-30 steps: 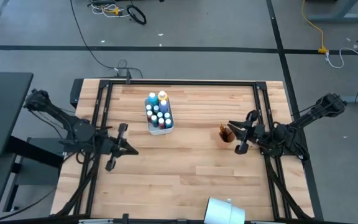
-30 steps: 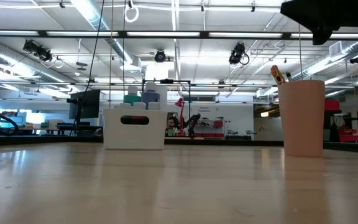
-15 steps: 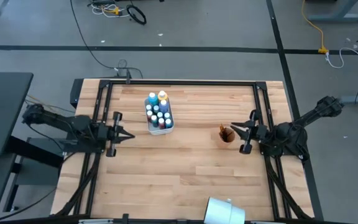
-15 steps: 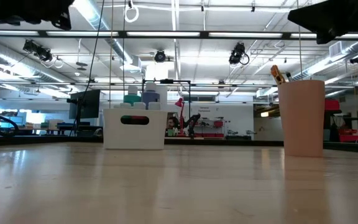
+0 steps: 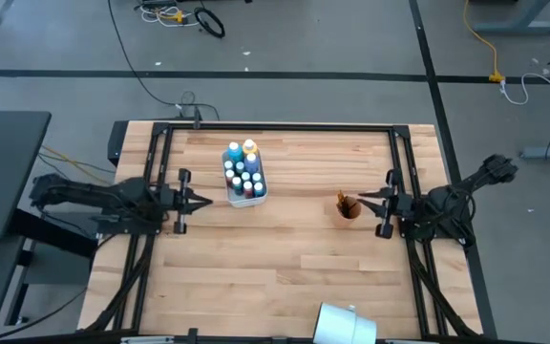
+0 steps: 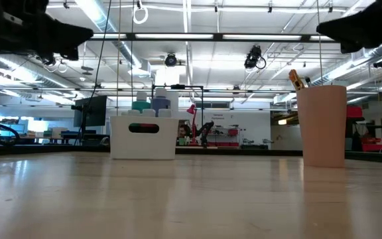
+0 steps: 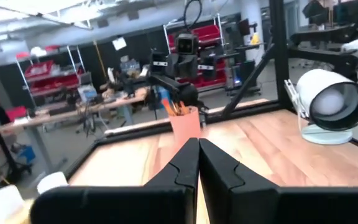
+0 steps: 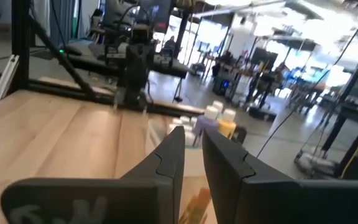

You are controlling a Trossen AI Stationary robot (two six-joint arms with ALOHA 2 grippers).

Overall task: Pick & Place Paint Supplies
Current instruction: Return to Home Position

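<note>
Left tool (image 5: 205, 201): hangs over the left edge of the surface (image 5: 285, 272), fingers pressed together with the tips touching, nothing between them. It points across the surface toward the right arm.

Right tool (image 5: 363, 200): hangs over the right edge and points back toward the left arm. The fingers (image 8: 219, 158) show a narrow gap and hold nothing.

Paint bottles (image 5: 243, 172): packed upright in a white bin (image 6: 142, 138), ahead of the left tool and a little toward the far edge, apart from it. White caps and blue, red and orange bodies are visible from above.

Brushes (image 6: 297, 78): stand tilted in an orange cup (image 5: 349, 206), handles sticking out over the rim. The cup stands just ahead of the right tool's tip, close to it but not touching. From the left tool it sits straight ahead, well across the surface.

White lamp (image 7: 328, 102): at the near edge, well apart from both tools.
</note>
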